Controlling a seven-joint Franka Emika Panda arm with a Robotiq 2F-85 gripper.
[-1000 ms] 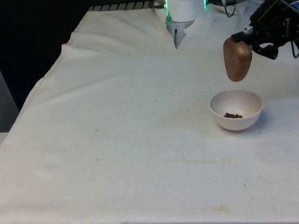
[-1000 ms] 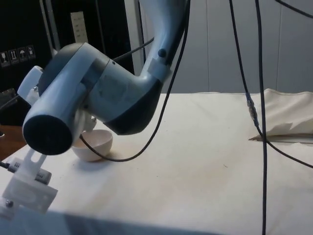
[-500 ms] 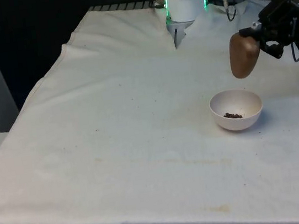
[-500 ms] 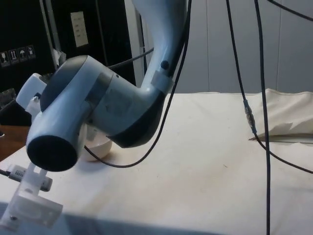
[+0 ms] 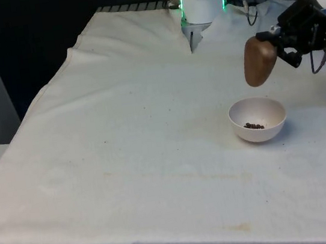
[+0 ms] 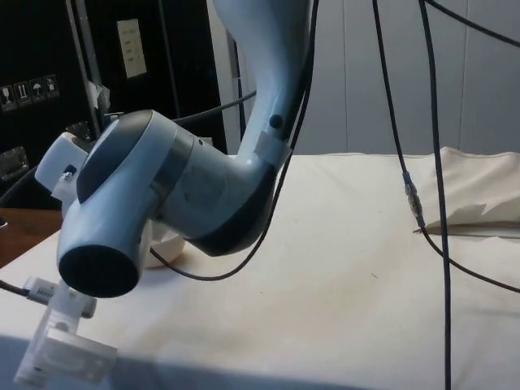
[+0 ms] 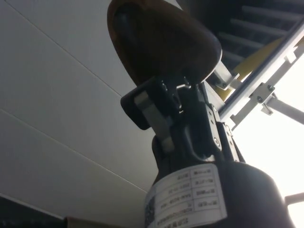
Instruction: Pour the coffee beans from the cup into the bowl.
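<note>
**Cup drifting back over the bowl, pour apparently finished**

Cup [image 5: 258,62] position is shifting between checks. A second ago it was hanging above the bowl [image 5: 258,119]; half a second ago it had moved slightly toward the front view's right; it is now sitting slightly back toward the front view's left, above the bowl's far rim and well clear of it. The brown cup is hanging steeply tipped, its rounded end pointing down toward the table. No beans are falling from it in any of the three checks.

Coffee beans [image 5: 253,125] are lying as a small dark cluster at the bottom of the white bowl, and that cluster is looking the same size throughout. My judgement is that the pouring is effectively done and the arm is only shaking or repositioning the emptied cup; whether any beans are staying inside it cannot be told, as its mouth is facing away.

Gripper [image 7: 164,102] is clamping the cup between its two black fingers, closed firmly onto the cup's side near one end, as the wrist view is showing. In the front view it is reaching in from the right, holding the cup out over the white cloth [image 5: 122,134]. The fingers are touching nothing else.
</note>
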